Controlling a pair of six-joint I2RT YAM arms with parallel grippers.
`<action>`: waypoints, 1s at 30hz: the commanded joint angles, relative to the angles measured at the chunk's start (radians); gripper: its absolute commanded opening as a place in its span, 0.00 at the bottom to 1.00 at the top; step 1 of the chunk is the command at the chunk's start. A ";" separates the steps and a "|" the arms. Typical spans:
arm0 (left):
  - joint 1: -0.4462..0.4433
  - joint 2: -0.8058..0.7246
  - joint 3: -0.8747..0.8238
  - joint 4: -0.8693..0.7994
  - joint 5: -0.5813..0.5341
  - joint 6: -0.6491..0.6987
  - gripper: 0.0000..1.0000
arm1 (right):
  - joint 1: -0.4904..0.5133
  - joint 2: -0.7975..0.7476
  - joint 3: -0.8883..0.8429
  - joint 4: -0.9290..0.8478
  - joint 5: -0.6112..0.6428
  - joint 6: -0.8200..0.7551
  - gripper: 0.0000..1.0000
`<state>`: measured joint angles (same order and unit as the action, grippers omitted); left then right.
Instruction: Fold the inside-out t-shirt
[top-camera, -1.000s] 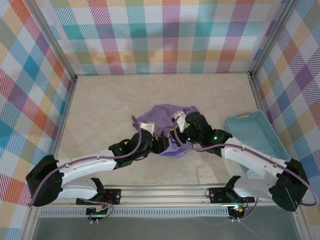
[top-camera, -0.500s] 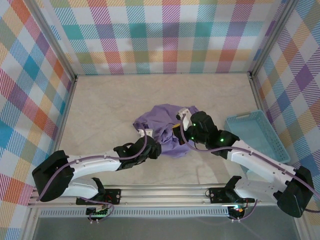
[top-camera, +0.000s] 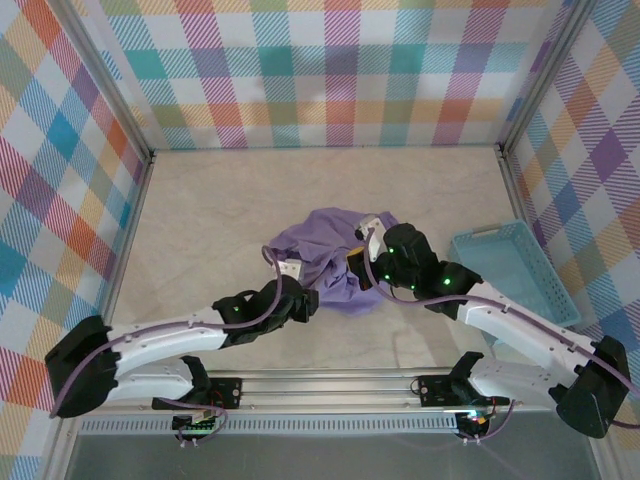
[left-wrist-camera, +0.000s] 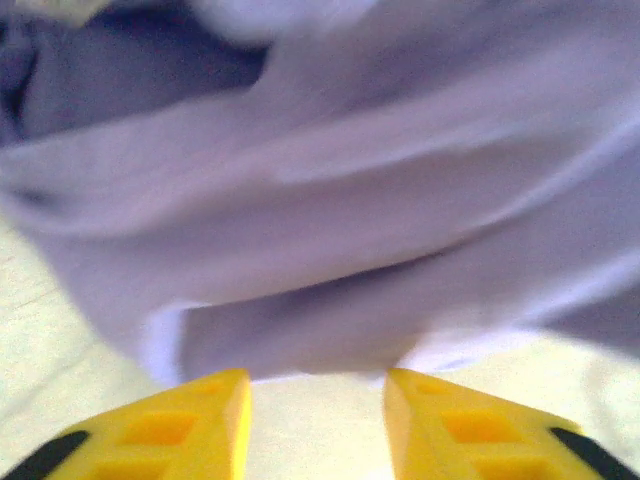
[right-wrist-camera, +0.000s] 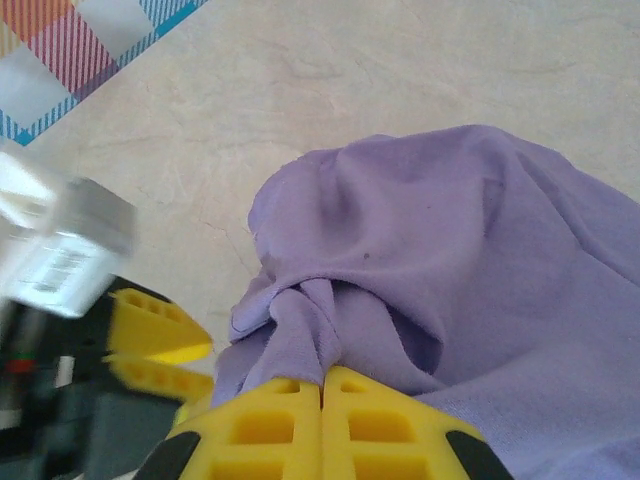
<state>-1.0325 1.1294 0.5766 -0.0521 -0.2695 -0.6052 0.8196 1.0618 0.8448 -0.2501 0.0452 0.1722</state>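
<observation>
Right gripper (right-wrist-camera: 322, 374) pinches t-shirt (right-wrist-camera: 450, 230) bunch, frame bottom. Left gripper (left-wrist-camera: 318, 380) jaws apart, empty: slide under near hem before closing.

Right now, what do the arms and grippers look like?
Both the left arm and right arm have white links, black joint housings, green lights and a purple cable each. The left gripper and right gripper have yellow, black-based wedge fingers with rectangular cut-outs.

The pale beige marbled table (top-camera: 220, 210) carries two things: a crumpled lavender-purple thin-fabric t-shirt (top-camera: 325, 240) near its middle, and a light blue plastic basket (top-camera: 515, 275) by the right edge.
</observation>
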 joint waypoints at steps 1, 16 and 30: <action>-0.021 -0.063 0.061 0.016 0.050 -0.014 0.48 | 0.009 0.010 -0.013 0.041 0.005 -0.001 0.00; -0.021 0.144 0.171 -0.059 -0.089 -0.145 0.42 | 0.044 -0.006 -0.039 0.078 0.017 0.010 0.00; 0.009 0.166 -0.034 0.037 -0.114 -0.159 0.15 | -0.064 -0.080 0.000 0.001 -0.031 0.100 0.00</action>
<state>-1.0355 1.2884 0.5983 -0.0364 -0.3588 -0.7475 0.7715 0.9955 0.8040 -0.2466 0.0319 0.2329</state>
